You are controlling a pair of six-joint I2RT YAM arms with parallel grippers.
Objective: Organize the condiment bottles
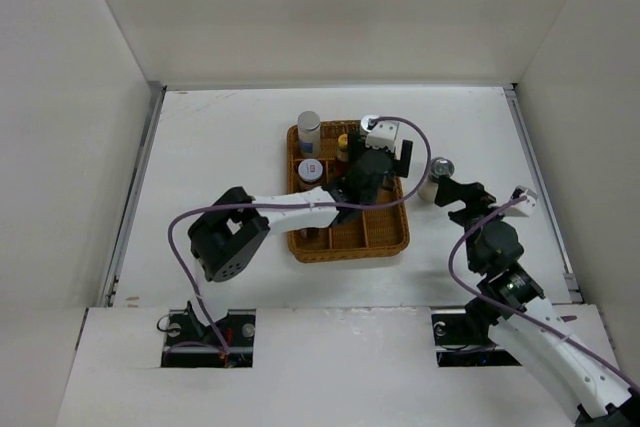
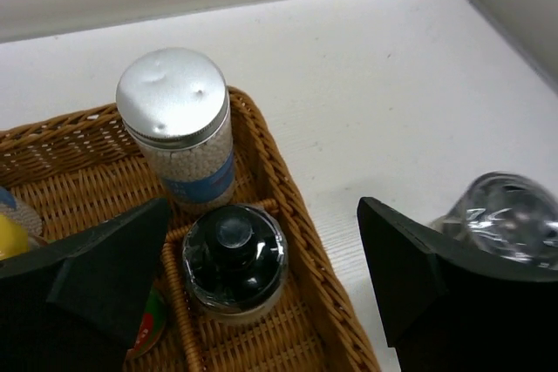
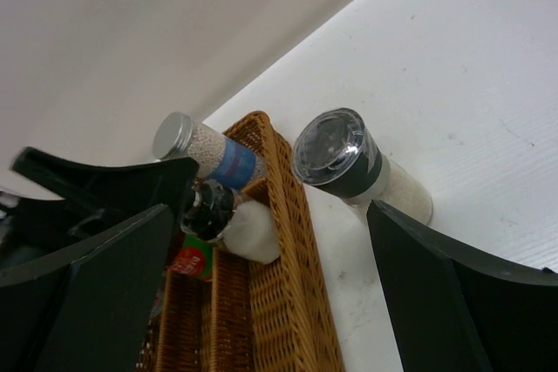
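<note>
My left gripper [image 2: 261,215] hangs open over the back right part of the wicker basket [image 1: 385,237]. A black-capped pale shaker [image 2: 234,259] stands upright in the basket between its fingers, with a gap on each side. A silver-topped blue-white shaker [image 2: 174,124] stands just behind it. A grey-capped shaker [image 1: 438,179] stands on the table right of the basket, and my right gripper [image 1: 447,190] is open right beside it. In the right wrist view that shaker [image 3: 349,167] lies ahead of the open fingers. Another silver-topped shaker [image 1: 309,132] and a white-lidded jar [image 1: 310,171] stand in the basket's left side.
The basket's right rim [image 2: 288,189] runs between the black-capped shaker and the grey-capped one [image 2: 510,215]. A yellow cap [image 2: 13,237] and a red and green label [image 2: 148,324] show at the left. White walls enclose the table.
</note>
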